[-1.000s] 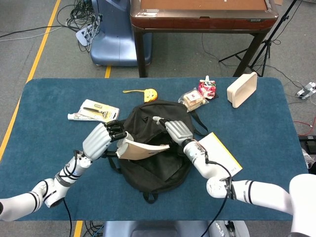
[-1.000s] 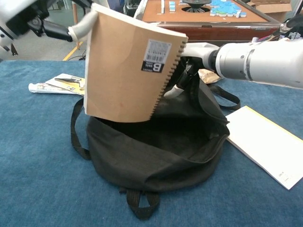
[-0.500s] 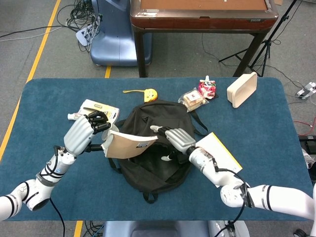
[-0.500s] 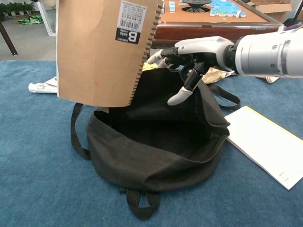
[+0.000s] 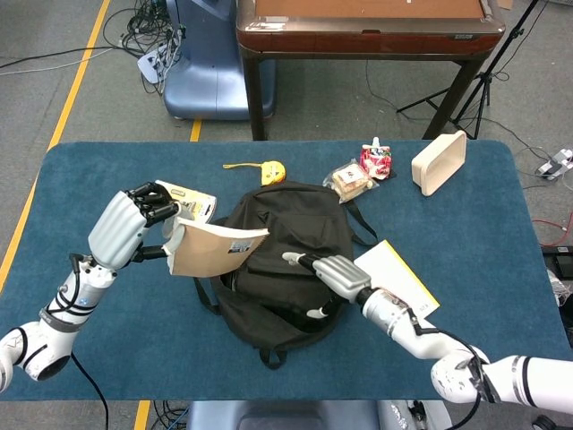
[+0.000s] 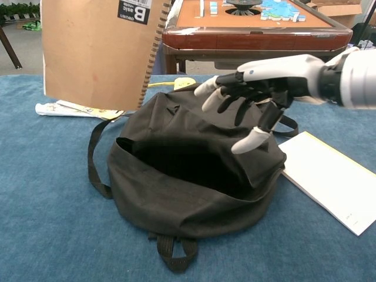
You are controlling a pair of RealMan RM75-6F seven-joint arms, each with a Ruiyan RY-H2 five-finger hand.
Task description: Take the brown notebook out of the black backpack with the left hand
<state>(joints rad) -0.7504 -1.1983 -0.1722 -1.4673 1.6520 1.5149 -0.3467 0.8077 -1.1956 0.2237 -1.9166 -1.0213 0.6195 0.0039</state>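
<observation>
The brown spiral notebook [image 5: 213, 249] [image 6: 94, 53] hangs in the air left of the black backpack [image 5: 285, 267] [image 6: 188, 176], clear of its mouth. My left hand [image 5: 130, 224] grips the notebook's left edge; the chest view does not show this hand. The backpack lies slumped on the blue table with its opening gaping towards me. My right hand [image 5: 329, 273] [image 6: 261, 88] hovers over the backpack's right side, fingers spread, holding nothing.
A white booklet with a yellow edge [image 5: 398, 276] [image 6: 335, 182] lies right of the backpack. A razor package [image 5: 183, 199], a yellow tape measure [image 5: 271, 170], snack packets [image 5: 363, 172] and a beige box [image 5: 440, 162] lie further back. The table's blue cloth [image 5: 89, 305] spreads around them.
The left hand has carried the notebook up and leftward, away from the backpack's mouth. The right hand let go of the backpack's rim and pulled back towards me; the opening has sagged.
</observation>
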